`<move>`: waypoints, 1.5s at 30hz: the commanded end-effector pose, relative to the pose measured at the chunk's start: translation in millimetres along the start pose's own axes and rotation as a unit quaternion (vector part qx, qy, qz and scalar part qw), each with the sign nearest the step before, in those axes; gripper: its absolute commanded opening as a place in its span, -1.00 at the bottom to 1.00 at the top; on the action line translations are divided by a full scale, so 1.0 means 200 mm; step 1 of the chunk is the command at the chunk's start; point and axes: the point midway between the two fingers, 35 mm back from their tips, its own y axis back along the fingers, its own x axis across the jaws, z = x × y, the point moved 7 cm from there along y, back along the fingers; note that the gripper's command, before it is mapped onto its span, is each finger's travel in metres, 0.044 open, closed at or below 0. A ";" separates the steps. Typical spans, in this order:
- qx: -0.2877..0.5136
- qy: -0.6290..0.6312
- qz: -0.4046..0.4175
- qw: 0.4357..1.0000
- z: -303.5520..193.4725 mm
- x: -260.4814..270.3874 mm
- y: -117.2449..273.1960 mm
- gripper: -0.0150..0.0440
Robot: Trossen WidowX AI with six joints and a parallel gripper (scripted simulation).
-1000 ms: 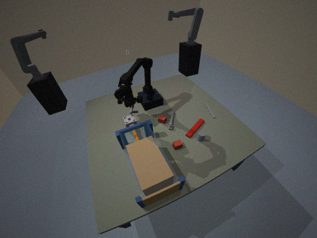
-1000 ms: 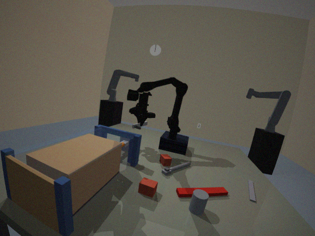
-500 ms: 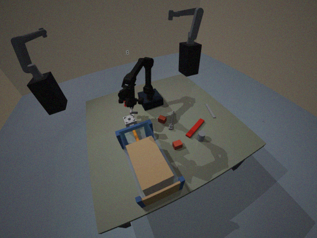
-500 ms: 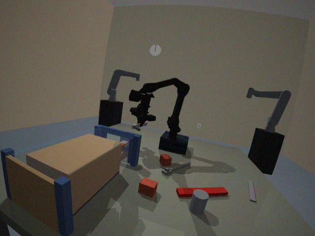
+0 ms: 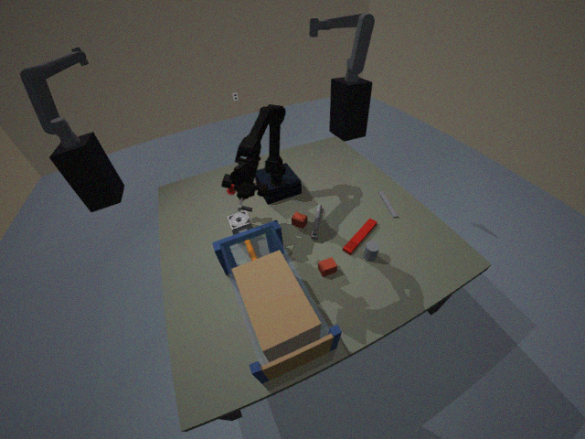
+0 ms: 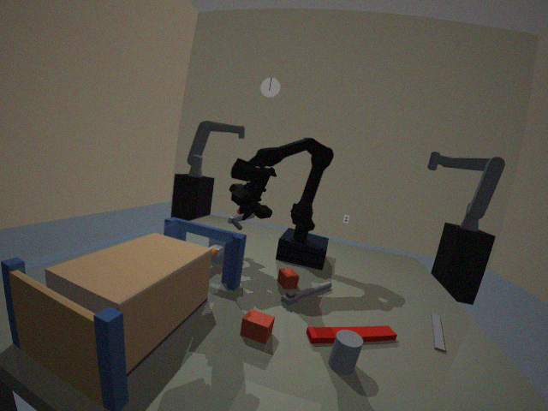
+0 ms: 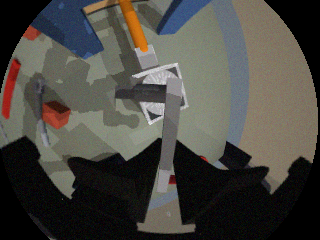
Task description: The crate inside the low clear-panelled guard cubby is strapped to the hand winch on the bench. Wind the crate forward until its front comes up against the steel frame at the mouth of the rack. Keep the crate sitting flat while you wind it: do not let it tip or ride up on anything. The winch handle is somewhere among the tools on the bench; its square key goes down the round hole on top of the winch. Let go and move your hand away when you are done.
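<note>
My gripper is shut on the grey winch handle, which has a red knob. It holds the handle in the air just above the hand winch, a small light square block with a round hole on top. An orange strap runs from the winch through the blue frame to the tan crate. The crate sits flat, with a gap between its front and the frame.
Two red blocks, a wrench, a red bar, a grey cylinder and a grey strip lie right of the rack. A wooden panel closes the rack's rear.
</note>
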 end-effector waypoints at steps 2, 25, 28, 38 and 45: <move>-0.007 -0.008 -0.050 0.999 0.00 0.02 0.02 -0.49; -0.005 -0.011 -0.233 0.972 0.00 0.15 -0.02 -0.49; -0.005 -0.012 -0.258 0.966 0.00 0.17 -0.03 -0.49; -0.003 -0.013 -0.345 0.938 0.00 0.22 -0.07 -0.49; -0.003 -0.014 -0.393 0.920 0.00 0.25 -0.10 -0.49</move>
